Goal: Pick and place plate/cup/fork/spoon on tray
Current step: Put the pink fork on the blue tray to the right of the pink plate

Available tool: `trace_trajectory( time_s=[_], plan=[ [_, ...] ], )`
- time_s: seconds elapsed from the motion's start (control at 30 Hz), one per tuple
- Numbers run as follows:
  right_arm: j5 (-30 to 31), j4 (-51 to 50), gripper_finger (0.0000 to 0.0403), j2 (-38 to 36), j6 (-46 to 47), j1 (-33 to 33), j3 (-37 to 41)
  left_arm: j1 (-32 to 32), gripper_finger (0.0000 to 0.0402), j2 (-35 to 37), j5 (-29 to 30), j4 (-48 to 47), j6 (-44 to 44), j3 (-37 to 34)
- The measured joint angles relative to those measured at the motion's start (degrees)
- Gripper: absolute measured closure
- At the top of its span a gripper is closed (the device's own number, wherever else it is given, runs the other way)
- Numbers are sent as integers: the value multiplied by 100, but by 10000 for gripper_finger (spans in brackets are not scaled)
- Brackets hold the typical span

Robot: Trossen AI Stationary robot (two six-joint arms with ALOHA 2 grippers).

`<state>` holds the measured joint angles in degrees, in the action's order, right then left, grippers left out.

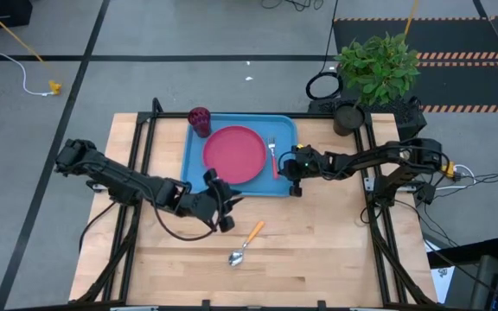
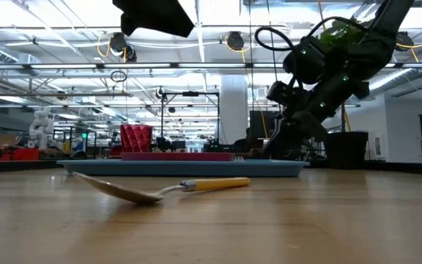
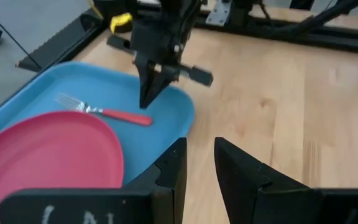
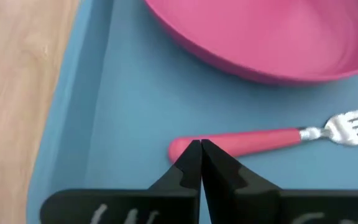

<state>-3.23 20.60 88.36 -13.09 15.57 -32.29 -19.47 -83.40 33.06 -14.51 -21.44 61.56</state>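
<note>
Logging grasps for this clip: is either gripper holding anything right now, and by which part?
Nothing is held. The right gripper is shut, empty, above the fork handle's end; the left gripper is open, empty.

One plate (image 1: 234, 155), one cup (image 1: 200, 120) and one fork (image 1: 273, 155) are counted on one tray (image 1: 195, 175). One spoon (image 1: 245, 245) is counted on the counter (image 1: 335, 250). One potted plant (image 1: 375, 69) is seen.

Grey floor (image 1: 188, 34), potted plant (image 1: 376, 65) on the wooden table (image 1: 318, 250).
</note>
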Motion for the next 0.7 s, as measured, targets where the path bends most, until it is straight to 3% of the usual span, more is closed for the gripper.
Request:
trace_trajectory(
  time_s=[0.3,0.7],
  plan=[
    [-2,206,403,529,60,9,-2,92,316,0,0,139,143,0],
    [7,495,403,555,147,9,-4,92,316,0,-2,115,148,0]
  ],
)
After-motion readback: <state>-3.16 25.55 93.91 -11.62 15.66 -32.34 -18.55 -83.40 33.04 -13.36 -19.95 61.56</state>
